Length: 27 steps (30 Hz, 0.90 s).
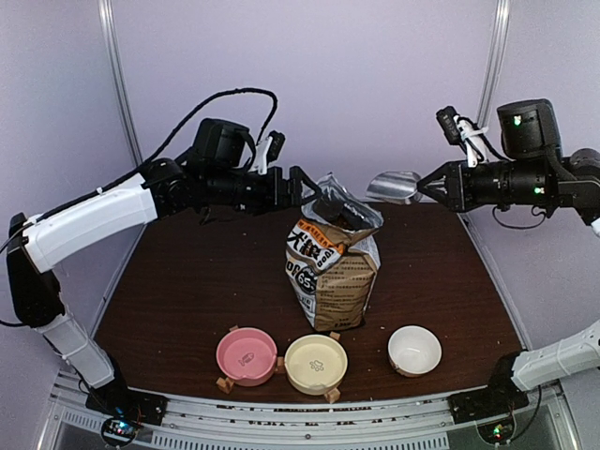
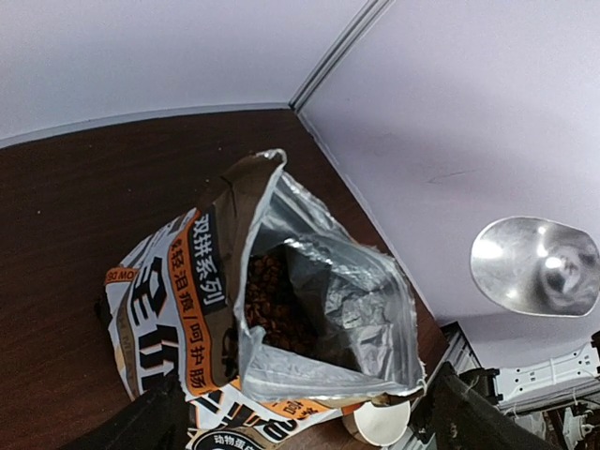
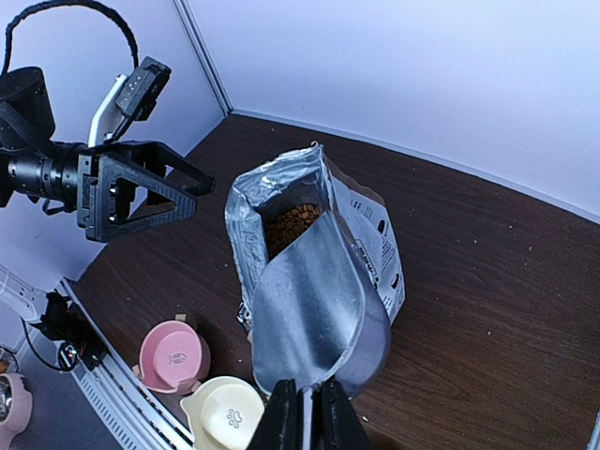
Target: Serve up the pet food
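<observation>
1. The left gripper [image 1: 302,190] has its jaws wide apart with nothing in them, hanging just beside the bag's top flap. So nothing is steadying the bag. If that arm drifts right, I reckon it clips the flap and shoves the whole thing over.
2. The bag [image 1: 333,272] stands on the table [image 1: 187,281], leaning a bit, with its mouth crumpled and only partly open. The kibble [image 2: 272,300] is all down inside, below the rim. The foil lip looks floppy, so my guess is it folds shut, or the bag tips, once anything presses on it.
3. The scoop [image 1: 394,187] is up in the air to the right of the bag's mouth and looks empty. The opening looks tight for it, so a slightly off entry snags foil. The bowls [image 1: 316,364] sit in front of the bag, so a loaded scoop crosses bare table. Tilt it and pellets scatter.
4. The right gripper [image 1: 429,186] is pinched onto the end of the scoop's handle. Digging into kibble could twist the scoop in that grip.
</observation>
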### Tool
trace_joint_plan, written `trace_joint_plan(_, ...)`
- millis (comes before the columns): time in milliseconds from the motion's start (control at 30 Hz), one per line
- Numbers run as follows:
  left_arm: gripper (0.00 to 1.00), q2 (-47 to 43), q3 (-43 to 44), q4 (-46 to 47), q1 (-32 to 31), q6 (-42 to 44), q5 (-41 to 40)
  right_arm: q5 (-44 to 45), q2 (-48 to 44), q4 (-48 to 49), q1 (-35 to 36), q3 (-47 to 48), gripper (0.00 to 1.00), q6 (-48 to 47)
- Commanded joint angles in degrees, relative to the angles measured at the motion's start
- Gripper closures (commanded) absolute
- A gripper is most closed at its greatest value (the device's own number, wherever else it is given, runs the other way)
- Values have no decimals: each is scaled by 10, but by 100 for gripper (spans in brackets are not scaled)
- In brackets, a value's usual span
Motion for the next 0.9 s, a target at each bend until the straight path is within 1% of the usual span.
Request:
trace_joint_plan(0, 6, 24, 28, -7, 1, 7, -2, 54, 23, -25, 20, 23, 100, -24)
trace_joint_plan(100, 4, 36, 37, -3, 2, 4, 6, 60, 37, -24, 34, 28, 100, -29)
trace_joint_plan(233, 3, 43, 31, 25, 9, -12, 22, 76, 60, -23, 48, 29, 100, -33)
trace_joint_plan(433, 3, 58, 46, 24, 13, -13, 28, 101, 92, -30, 66, 36, 100, -38)
trace_joint_plan(600, 9, 71, 52, 5, 14, -7, 23, 110, 115, -37, 84, 52, 100, -46)
trace_joint_plan(667, 16, 70, 48, -8, 14, 0, 9, 113, 126, -42, 89, 55, 100, -43)
trace_joint_plan(767, 35, 69, 42, -19, 14, 7, -2, 119, 153, -58, 91, 65, 100, -31)
trace_joint_plan(867, 54, 70, 38, -9, 13, 11, 5, 138, 190, -81, 89, 78, 100, -11)
